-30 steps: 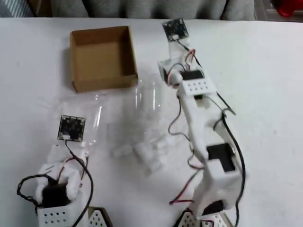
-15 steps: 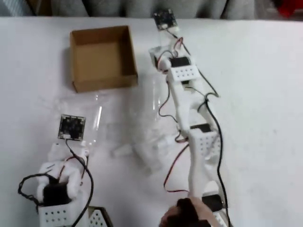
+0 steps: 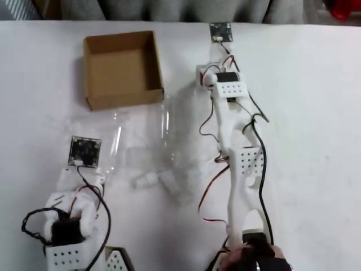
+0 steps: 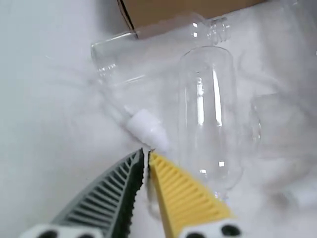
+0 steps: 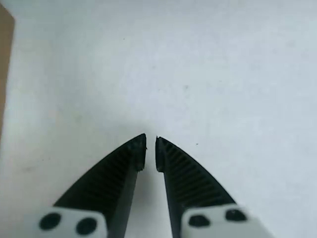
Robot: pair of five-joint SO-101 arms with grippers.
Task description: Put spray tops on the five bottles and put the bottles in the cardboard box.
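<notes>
Several clear bottles [image 3: 141, 127] lie capless on their sides in the middle of the table, just in front of the open cardboard box [image 3: 121, 68]. A cluster of white spray tops [image 3: 169, 183] lies nearer the arms. My left gripper [image 4: 146, 152] is shut and holds nothing. It hovers just short of one spray top [image 4: 146, 126] and beside a bottle [image 4: 210, 114]. Another bottle [image 4: 148, 49] rests against the box [image 4: 173, 7]. My right gripper [image 5: 150, 142] is shut and empty over bare table to the right of the box, whose edge [image 5: 4, 74] is in its wrist view.
The left arm [image 3: 70, 214] sits low at the near left. The right arm [image 3: 234, 130] stretches far across the table, right of the bottles. Bare white tabletop [image 3: 316, 113] lies to the right.
The right arm stretched out farther, swung toward the box, then came back to the right. The left arm and the bottles kept still.
</notes>
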